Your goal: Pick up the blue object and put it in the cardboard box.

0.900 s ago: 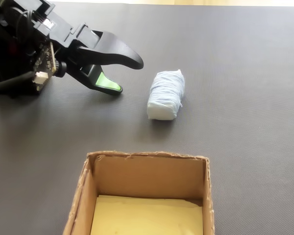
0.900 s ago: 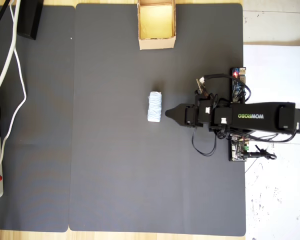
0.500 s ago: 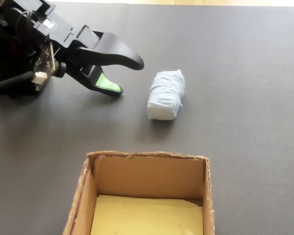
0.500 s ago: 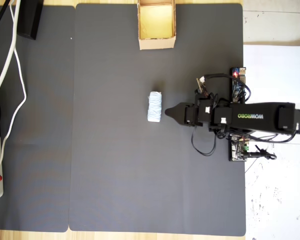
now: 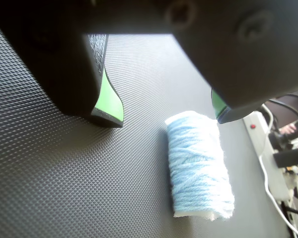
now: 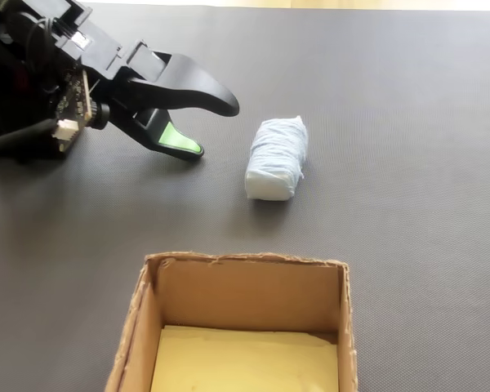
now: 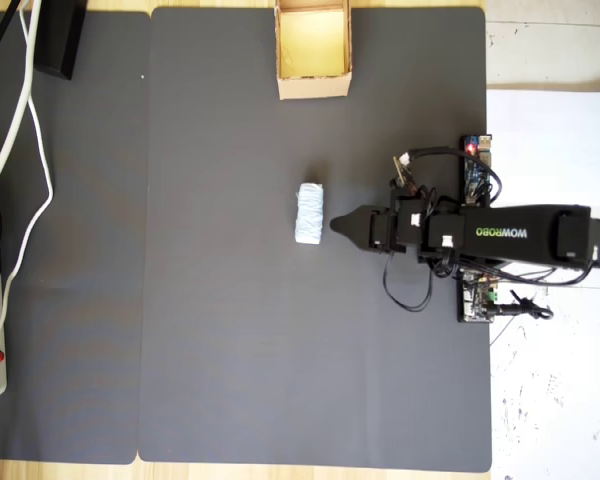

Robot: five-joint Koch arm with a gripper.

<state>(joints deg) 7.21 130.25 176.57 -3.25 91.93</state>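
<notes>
The jaws stand spread wide, with nothing between them. In the wrist view the gripper (image 5: 166, 116) shows two black jaws with green pads: the left tip sits low over the mat (image 5: 64, 173), and the right tip hangs just above the top right corner of the roll (image 5: 198, 166); whether it touches the roll cannot be told. In the fixed view the gripper (image 6: 208, 126) is short of the roll (image 6: 276, 158), which lies to its right, just beside the upper jaw's tip. The roll lies on its side on the mat (image 6: 408, 163), pale blue yarn wound over a white core.

In the overhead view the gripper (image 7: 332, 227) points left at the roll (image 7: 309, 213), its tip just beside it. The box (image 7: 314, 85) stands open at the mat's top edge, well apart from the roll. In the fixed view the box (image 6: 245, 286) is nearer the camera than the roll.
</notes>
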